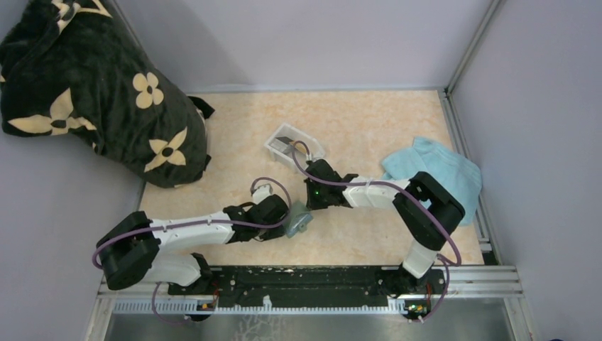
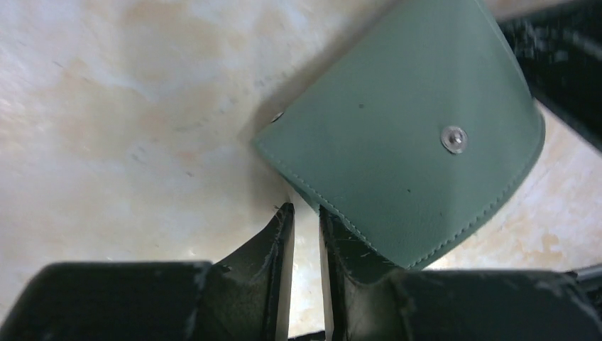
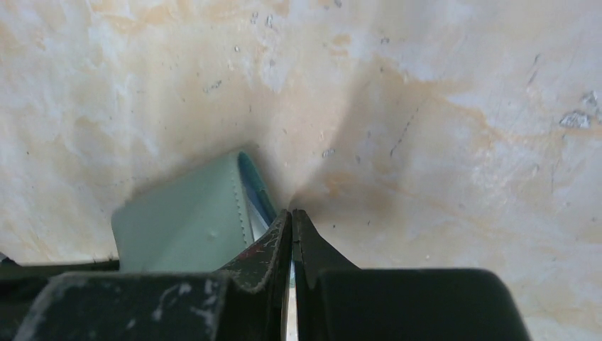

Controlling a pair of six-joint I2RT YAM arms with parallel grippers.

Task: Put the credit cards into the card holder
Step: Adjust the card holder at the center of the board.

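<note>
The left tool (image 2: 304,210), nearly together, and the right tool (image 3: 292,213), pressed together, sit by the wallet (image 1: 301,217) in the middle of the top view. It probably needs opening next for a card.

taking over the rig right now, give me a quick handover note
Left gripper: fingers almost shut at the edge of the card holder; a grip cannot be confirmed.
Right gripper: shut, tips at the holder's slightly open side, no card seen between them.
Cards: what look like dark cards lie in the white tray.
Done: no card visibly in the holder.
Left to do: fetch cards, slot them in.
</note>
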